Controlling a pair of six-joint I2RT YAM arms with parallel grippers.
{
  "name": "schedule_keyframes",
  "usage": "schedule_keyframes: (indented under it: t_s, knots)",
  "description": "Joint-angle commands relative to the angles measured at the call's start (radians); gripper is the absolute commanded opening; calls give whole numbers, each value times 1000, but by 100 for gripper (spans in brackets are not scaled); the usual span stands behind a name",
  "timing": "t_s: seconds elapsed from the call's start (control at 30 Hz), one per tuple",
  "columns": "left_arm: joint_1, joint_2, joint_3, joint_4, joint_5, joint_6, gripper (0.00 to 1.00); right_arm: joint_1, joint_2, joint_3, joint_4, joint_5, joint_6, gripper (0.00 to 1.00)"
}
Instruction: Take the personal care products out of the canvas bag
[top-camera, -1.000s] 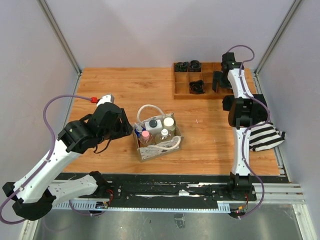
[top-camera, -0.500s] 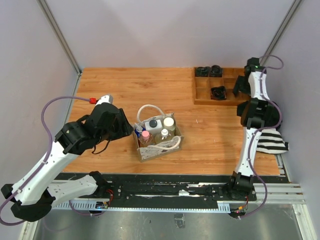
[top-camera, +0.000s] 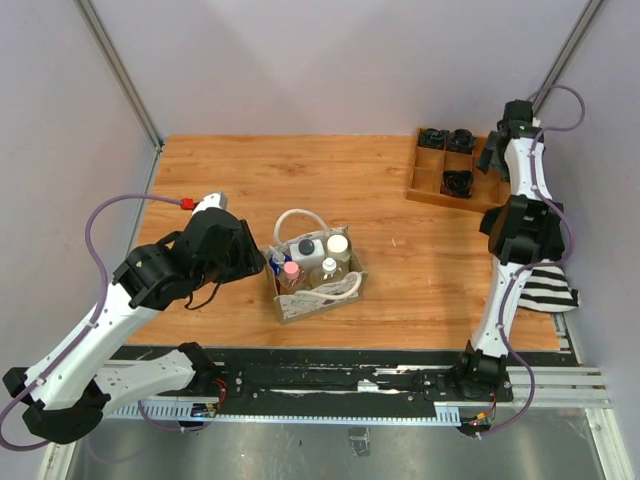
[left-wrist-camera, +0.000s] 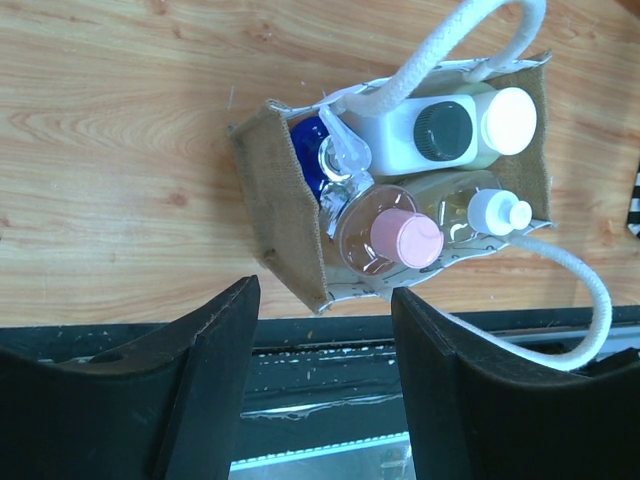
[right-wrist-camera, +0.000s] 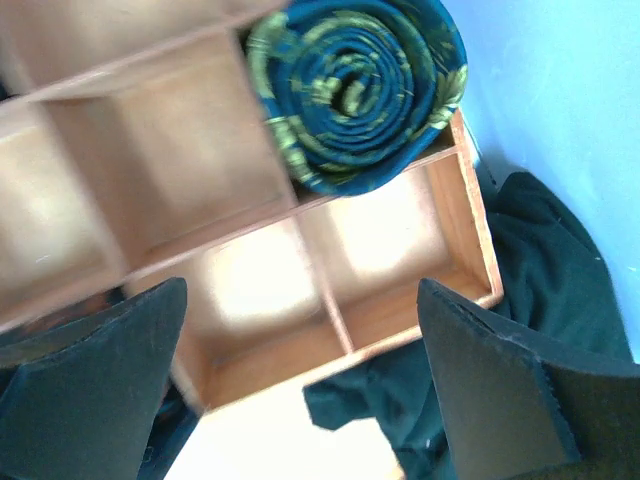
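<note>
Your left end effector (left-wrist-camera: 325, 325) stands apart and empty, with the canvas bag (left-wrist-camera: 285, 215) just ahead of it (personal care products (left-wrist-camera: 405, 238) inside). Your right end effector (right-wrist-camera: 300, 310) is spread wide above the wooden tray (right-wrist-camera: 472, 235).

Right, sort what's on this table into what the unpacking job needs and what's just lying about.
For the job:
canvas bag
white bottle with black cap
pink-capped jar
blue bottle
clear bottle with white cap

Just lying about:
wooden tray
rolled bundles in the tray
striped cloth
</note>
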Motion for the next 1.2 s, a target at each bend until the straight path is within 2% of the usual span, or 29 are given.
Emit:
schedule_keyframes:
  t_s: [0.0,0.13,0.3,0.53,0.67,0.77,0.8,0.83,0.9,0.93,1.07,1.17]
  knots:
    - [-8,2,-11,27,-12,10,60,111,-224,-130,209,63,-90,99]
    - [-9,2,-20,48,-27,12,60,240,-408,-240,229,90,-189,98]
    - [-9,27,-42,101,-11,19,61,383,-590,-415,191,-74,-286,98]
    - [-9,46,-72,144,-27,20,60,526,-745,-580,94,-145,-250,98]
    - [-8,74,-70,151,-95,28,68,734,-874,-761,175,-11,-275,98]
    - [-8,105,-51,164,-111,40,74,813,-946,-851,231,-100,-249,98]
    - [-8,113,-44,169,-113,42,74,824,-961,-870,243,-145,-232,88]
    - [-8,120,-35,172,-112,44,74,834,-976,-881,243,-176,-213,72]
    - [-8,127,-33,185,-113,49,74,860,-1013,-911,255,-254,-185,33]
    - [-8,128,-34,187,-118,47,74,879,-1031,-923,255,-262,-171,26]
    - [-8,134,-52,211,-123,42,74,967,-1089,-960,231,-307,-114,52]
    - [-8,135,-80,239,-122,46,74,1051,-1106,-994,224,-339,-77,63]
